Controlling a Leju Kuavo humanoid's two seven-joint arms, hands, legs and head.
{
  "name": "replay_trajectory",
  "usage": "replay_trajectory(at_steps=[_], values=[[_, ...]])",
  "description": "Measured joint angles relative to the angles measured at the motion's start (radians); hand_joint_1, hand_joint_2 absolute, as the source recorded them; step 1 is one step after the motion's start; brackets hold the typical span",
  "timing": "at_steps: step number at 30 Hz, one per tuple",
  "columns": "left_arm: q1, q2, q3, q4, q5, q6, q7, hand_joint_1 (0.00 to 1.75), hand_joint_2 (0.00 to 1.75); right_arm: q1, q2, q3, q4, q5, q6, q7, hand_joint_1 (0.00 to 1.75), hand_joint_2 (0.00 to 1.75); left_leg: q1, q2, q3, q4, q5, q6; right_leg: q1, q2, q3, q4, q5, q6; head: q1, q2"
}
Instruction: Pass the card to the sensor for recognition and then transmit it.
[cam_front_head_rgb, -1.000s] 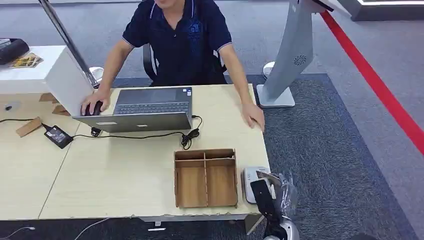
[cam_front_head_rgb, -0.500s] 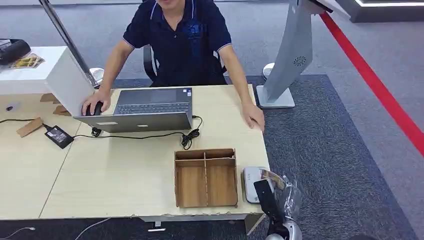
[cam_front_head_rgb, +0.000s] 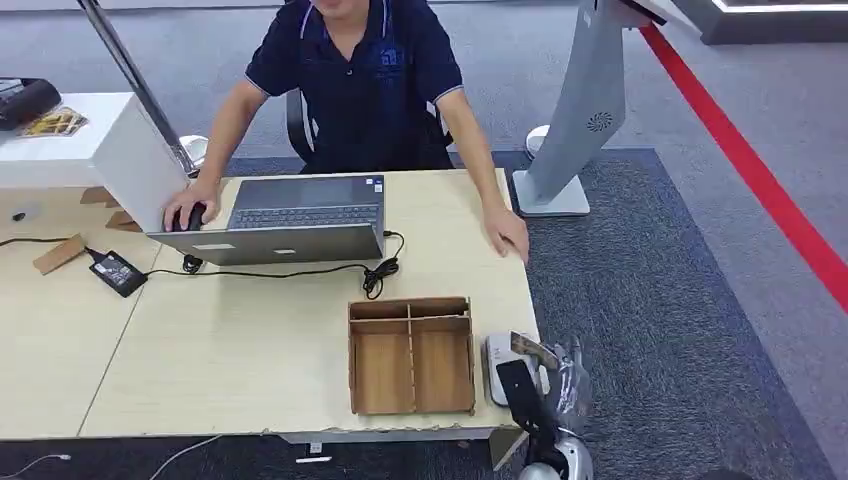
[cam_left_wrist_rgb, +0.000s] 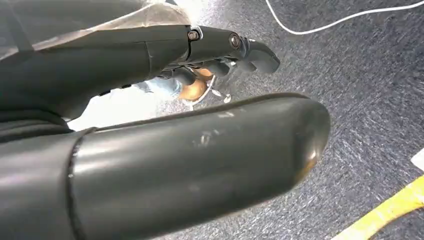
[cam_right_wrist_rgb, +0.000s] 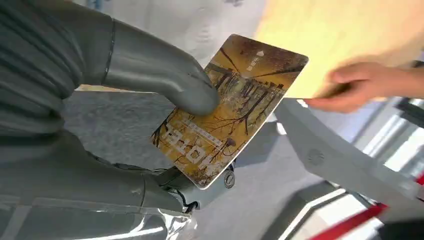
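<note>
My right hand (cam_front_head_rgb: 545, 375) hovers over the table's front right corner and pinches a yellow-brown card (cam_right_wrist_rgb: 231, 107) between thumb and fingers. In the head view the card (cam_front_head_rgb: 530, 349) sits tilted just above the small white sensor box (cam_front_head_rgb: 499, 365), which lies on the table beside the wooden tray. I cannot tell whether the card touches the sensor. My left hand (cam_left_wrist_rgb: 165, 125) hangs over grey carpet, its fingers stretched open with nothing in them.
A wooden divided tray (cam_front_head_rgb: 411, 355) stands left of the sensor. A person sits behind the table (cam_front_head_rgb: 220, 350), one hand on a mouse by the laptop (cam_front_head_rgb: 290, 215), the other hand (cam_front_head_rgb: 507, 232) resting near the table's right edge. A grey kiosk stand (cam_front_head_rgb: 580, 110) rises at the back right.
My right hand with the card has shifted slightly left and toward the sensor box. The person has barely moved.
</note>
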Motion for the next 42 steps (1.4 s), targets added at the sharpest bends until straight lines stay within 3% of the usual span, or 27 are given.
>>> replay_trajectory(at_steps=[3,15,37,38,39,40,42], values=[[0.0,0.0,0.0,0.0,-0.007,0.0,-0.002,0.0,0.0,0.01,0.026,-0.006,-0.082,-0.013,0.0,-0.043,1.75,1.75,0.0,0.0,0.0,0.0,0.0,0.0,0.0,0.0,0.0,0.0,0.0,0.0,0.0,0.0],[0.0,0.0,-0.003,0.0,-0.026,-0.013,-0.012,0.0,0.0,0.028,0.037,0.03,-0.38,0.021,0.002,0.012,1.75,1.75,0.0,0.0,-0.001,0.0,0.0,0.0,-0.001,0.0,0.0,0.0,0.0,0.0,0.0,0.0],[-0.003,0.0,-0.006,0.0,-0.044,-0.028,-0.017,0.0,0.0,0.02,0.027,0.127,-0.484,0.028,0.005,0.034,1.75,1.75,0.0,0.0,-0.001,0.0,0.0,0.0,0.0,0.0,0.0,0.0,0.0,0.0,0.0,0.0],[-0.003,0.0,-0.006,0.0,-0.045,-0.028,-0.017,0.0,0.0,0.019,0.026,0.131,-0.484,0.028,0.004,0.037,0.42,1.75,0.0,0.0,-0.001,0.0,0.0,0.0,0.0,0.0,0.0,0.0,0.0,0.0,0.0,0.0],[-0.003,0.0,-0.007,0.0,-0.045,-0.028,-0.017,0.0,0.0,0.018,0.025,0.135,-0.484,0.028,0.004,0.039,0.09,1.75,0.0,0.0,-0.001,0.0,0.0,0.0,0.0,0.0,0.0,0.0,0.0,0.0,0.0,0.0],[-0.003,0.0,-0.008,0.0,-0.045,-0.028,-0.017,0.0,0.0,0.018,0.024,0.137,-0.484,0.029,0.004,0.042,0.0,1.75,0.0,0.0,-0.001,0.0,0.0,0.0,0.0,0.0,0.0,0.0,0.0,0.0,0.0,0.0],[-0.003,0.0,-0.009,0.0,-0.045,-0.028,-0.018,0.0,0.0,0.016,0.021,0.145,-0.484,0.032,0.004,0.062,0.0,1.75,0.0,0.0,-0.001,0.0,0.0,0.0,0.0,0.0,0.0,0.0,0.0,0.0,0.0,0.0]])
